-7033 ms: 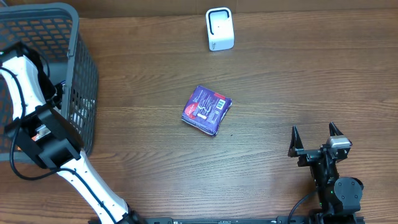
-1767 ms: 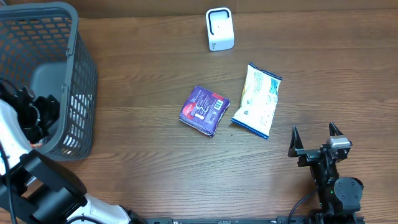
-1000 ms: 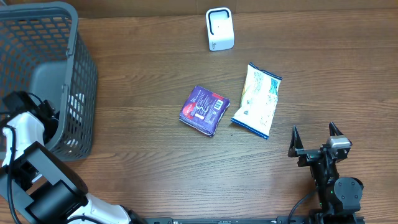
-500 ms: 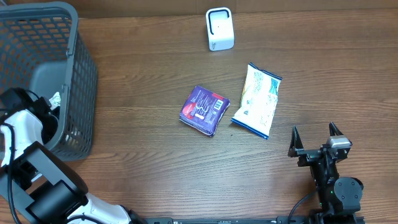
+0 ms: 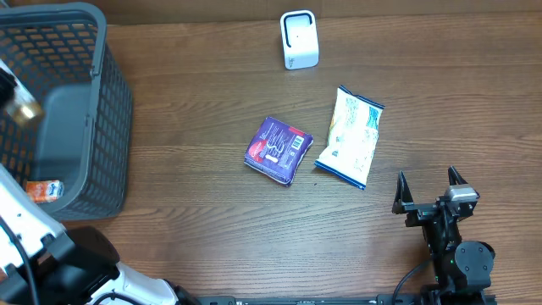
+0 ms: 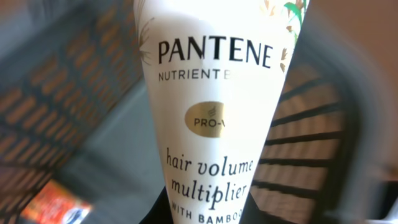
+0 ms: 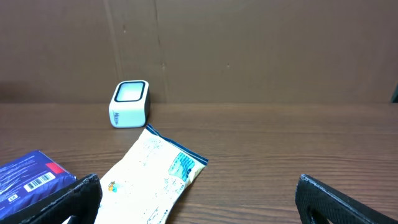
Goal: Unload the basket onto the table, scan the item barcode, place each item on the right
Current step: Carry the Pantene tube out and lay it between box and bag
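Tube [image 6: 217,93] fills my left wrist view, with my left gripper clamped shut on it over the basket [image 5: 110,93] at upper left. In the basket lies an orange packet [image 5: 44,191]. My right gripper [image 5: 426,178] rests lower right, spread wide and empty.

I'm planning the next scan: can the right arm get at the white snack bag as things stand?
Probably yes: the right tool stands open, and the snack bag lies close ahead of it on the table, nothing between them.
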Robot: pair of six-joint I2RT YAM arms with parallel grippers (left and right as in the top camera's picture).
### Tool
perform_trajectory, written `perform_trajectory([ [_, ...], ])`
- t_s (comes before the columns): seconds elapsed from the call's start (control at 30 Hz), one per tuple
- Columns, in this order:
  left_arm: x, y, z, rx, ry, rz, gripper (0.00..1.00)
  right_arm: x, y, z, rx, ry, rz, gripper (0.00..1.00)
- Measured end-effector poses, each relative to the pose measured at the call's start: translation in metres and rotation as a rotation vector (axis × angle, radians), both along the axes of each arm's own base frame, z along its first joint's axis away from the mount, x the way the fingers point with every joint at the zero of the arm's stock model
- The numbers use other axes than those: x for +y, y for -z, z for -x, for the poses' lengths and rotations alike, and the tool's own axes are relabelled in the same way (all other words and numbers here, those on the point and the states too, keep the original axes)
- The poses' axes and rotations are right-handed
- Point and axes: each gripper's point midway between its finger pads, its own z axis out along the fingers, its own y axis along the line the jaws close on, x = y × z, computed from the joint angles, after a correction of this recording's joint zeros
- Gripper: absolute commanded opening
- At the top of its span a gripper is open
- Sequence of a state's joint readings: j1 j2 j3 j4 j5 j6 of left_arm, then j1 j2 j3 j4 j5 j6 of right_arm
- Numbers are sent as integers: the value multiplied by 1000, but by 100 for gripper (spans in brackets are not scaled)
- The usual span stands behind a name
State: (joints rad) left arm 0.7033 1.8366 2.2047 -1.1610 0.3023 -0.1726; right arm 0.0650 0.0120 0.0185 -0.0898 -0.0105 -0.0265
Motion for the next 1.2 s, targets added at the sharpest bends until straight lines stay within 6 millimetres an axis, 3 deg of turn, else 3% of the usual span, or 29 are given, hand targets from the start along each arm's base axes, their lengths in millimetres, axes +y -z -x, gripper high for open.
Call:
perform_trajectory([
  [0.13, -42, -59, -4, -129, 109, 12, 4, 0, 0, 0, 0, 0, 1, 100],
  [0.27, -111, -86, -11, -182, 278, 71, 4, 0, 0, 0, 0, 0, 0, 100],
  [0.4, -190, -86, -20, -156, 470, 135, 4, 0, 0, 0, 0, 0, 0, 100],
  [0.57, -292, -61, -12, -20, 690, 192, 4, 0, 0, 0, 1, 0, 0, 100],
  [0.67, -343, -35, -7, 72, 804, 208, 4, 0, 0, 0, 0, 0, 0, 100],
  [0.77, -393, 4, -3, 190, 912, 232, 4, 0, 0, 0, 0, 0, 1, 100],
  [0.87, -439, 51, -5, 292, 998, 248, 4, 0, 0, 0, 0, 0, 0, 100],
  [1.03, -518, 152, -6, 468, 1081, 268, 4, 0, 0, 0, 0, 0, 1, 100],
  [1.2, -564, 231, 3, 606, 1079, 238, 4, 0, 0, 0, 1, 0, 0, 100],
])
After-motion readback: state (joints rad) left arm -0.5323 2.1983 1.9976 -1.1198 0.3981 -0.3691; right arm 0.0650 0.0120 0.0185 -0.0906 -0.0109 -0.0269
